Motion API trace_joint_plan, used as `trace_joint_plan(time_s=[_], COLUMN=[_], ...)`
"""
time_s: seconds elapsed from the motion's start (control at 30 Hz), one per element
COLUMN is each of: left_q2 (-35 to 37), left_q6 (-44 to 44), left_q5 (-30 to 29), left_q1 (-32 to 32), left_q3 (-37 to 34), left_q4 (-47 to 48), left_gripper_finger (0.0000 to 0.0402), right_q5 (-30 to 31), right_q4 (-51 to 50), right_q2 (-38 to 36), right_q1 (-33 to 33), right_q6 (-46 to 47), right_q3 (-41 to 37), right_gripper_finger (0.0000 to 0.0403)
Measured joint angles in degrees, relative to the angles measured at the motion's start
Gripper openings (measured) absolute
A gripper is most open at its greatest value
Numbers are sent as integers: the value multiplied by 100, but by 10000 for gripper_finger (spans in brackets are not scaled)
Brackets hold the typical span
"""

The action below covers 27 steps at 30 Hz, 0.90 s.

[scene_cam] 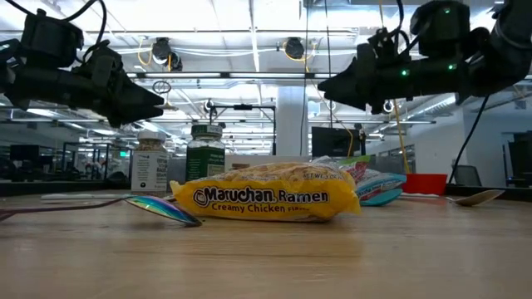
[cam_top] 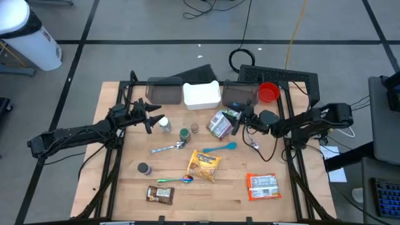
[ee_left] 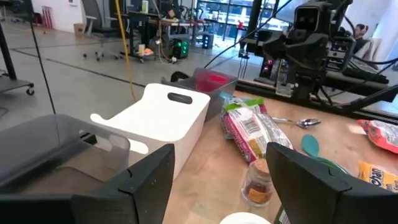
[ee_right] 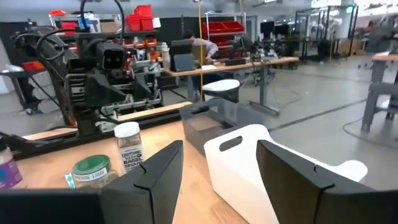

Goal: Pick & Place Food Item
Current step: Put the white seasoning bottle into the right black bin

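Note that the crinkled pink-and-green foil snack bag (cam_top: 220, 124) lies on the wooden table (cam_top: 294, 194), long axis toward the right-hand dark plastic bin, just beside your empty, parted right gripper (cam_top: 242, 116); the left gripper (cam_top: 152, 119), also parted and empty, hangs farther off.

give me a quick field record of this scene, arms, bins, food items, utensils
left gripper: open, empty, raised by the white-capped jar
right gripper: open, empty, raised beside the green-and-pink packet
bins: white bin at the back, between two dark bins
red cup: back right
ramen packet: centre, lying flat
orange packet: front right
brown packet: front left
utensils: teal spoon, metal spoon
green-lidded jar: upright, mid-table
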<state>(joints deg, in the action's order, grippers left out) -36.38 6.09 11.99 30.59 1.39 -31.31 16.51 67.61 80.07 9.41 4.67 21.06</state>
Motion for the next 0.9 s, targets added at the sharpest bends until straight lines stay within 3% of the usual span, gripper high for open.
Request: trace_joint_plan(time_s=[0.33,0.67,0.9], left_q2=[0,1,0], left_q6=[-448,-87,-138], left_q5=[-479,-452,-488], left_q1=[2,2,0], left_q3=[0,0,0], left_q4=[628,555,537], left_gripper_finger=[255,255,264], right_q5=[-922,-954,-1383], right_q4=[352,413,403], right_q2=[240,239,239], right_q1=[382,565,596], right_q6=[54,35,371], right_q3=[7,9,9], right_gripper_finger=[197,197,196])
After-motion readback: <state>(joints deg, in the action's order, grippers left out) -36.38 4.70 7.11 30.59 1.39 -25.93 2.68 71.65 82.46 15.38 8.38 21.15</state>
